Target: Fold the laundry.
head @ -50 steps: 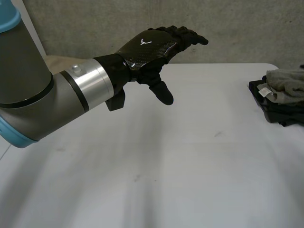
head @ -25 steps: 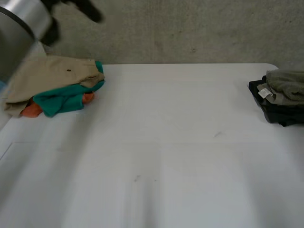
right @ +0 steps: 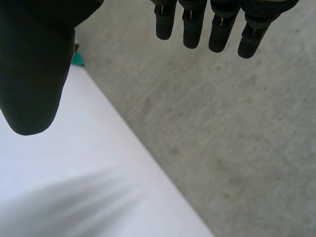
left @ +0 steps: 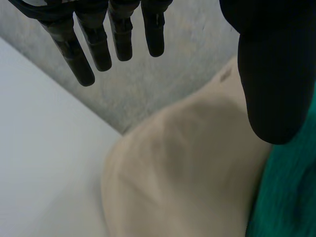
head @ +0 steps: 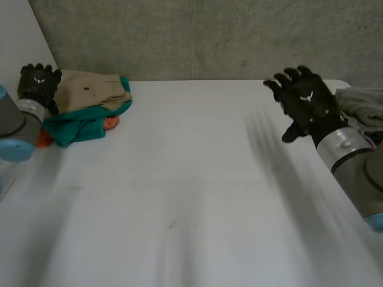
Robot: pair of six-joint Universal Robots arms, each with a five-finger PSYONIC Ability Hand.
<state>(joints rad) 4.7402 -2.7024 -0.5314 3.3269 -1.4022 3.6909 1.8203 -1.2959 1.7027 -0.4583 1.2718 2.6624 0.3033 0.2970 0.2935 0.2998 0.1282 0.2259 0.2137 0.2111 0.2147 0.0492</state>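
Note:
A pile of laundry sits at the table's far left: a beige garment (head: 90, 89) on top of a teal one (head: 81, 124), with an orange piece (head: 110, 123) peeking out below. My left hand (head: 38, 84) hovers over the left part of the pile, fingers straight and holding nothing. Under its palm in the left wrist view lie the beige garment (left: 182, 168) and the teal cloth (left: 286, 197). My right hand (head: 308, 101) is raised over the table's far right, fingers spread and empty. At the right edge lies a grey-green folded garment (head: 362, 104).
The white table (head: 191, 197) stretches wide between both arms. A concrete wall (head: 209, 36) stands behind its far edge. A pale panel (head: 18, 36) rises at the far left beside the pile.
My left arm swung from the middle of the table out to the pile at the far left. My right hand has come into view at the far right, covering the black item there.

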